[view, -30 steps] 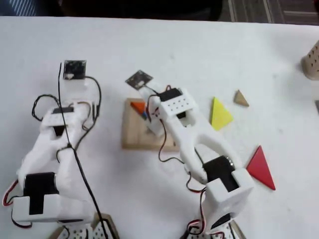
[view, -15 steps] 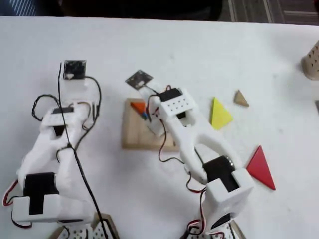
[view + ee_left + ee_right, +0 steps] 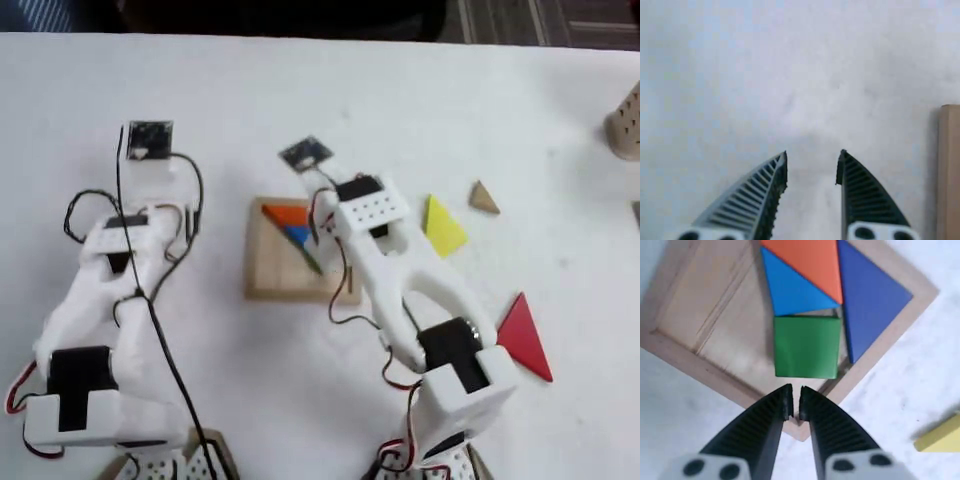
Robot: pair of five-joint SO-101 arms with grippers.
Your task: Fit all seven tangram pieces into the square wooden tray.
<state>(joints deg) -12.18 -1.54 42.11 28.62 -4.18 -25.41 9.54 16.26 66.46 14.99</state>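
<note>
The square wooden tray (image 3: 268, 278) lies mid-table. In it an orange triangle (image 3: 807, 260), a light blue triangle (image 3: 790, 290), a dark blue triangle (image 3: 870, 295) and a green square (image 3: 806, 346) lie flat, fitted against one another. My right gripper (image 3: 795, 402) hovers just over the tray's rim beside the green square, shut with nothing held. On the table to the tray's right lie a yellow triangle (image 3: 440, 225), a small tan triangle (image 3: 484, 198) and a red triangle (image 3: 523, 336). My left gripper (image 3: 811, 167) stands open above bare table, left of the tray's edge (image 3: 950, 170).
The right arm (image 3: 400, 280) covers the tray's right side in the high view. The left arm (image 3: 110, 270) sits at the left with a black cable (image 3: 150, 300) across it. A beige perforated object (image 3: 625, 125) stands at the far right edge.
The right arm has shifted to the right and drawn back from the tray's middle, uncovering the green square in the tray. The left arm has not moved.
</note>
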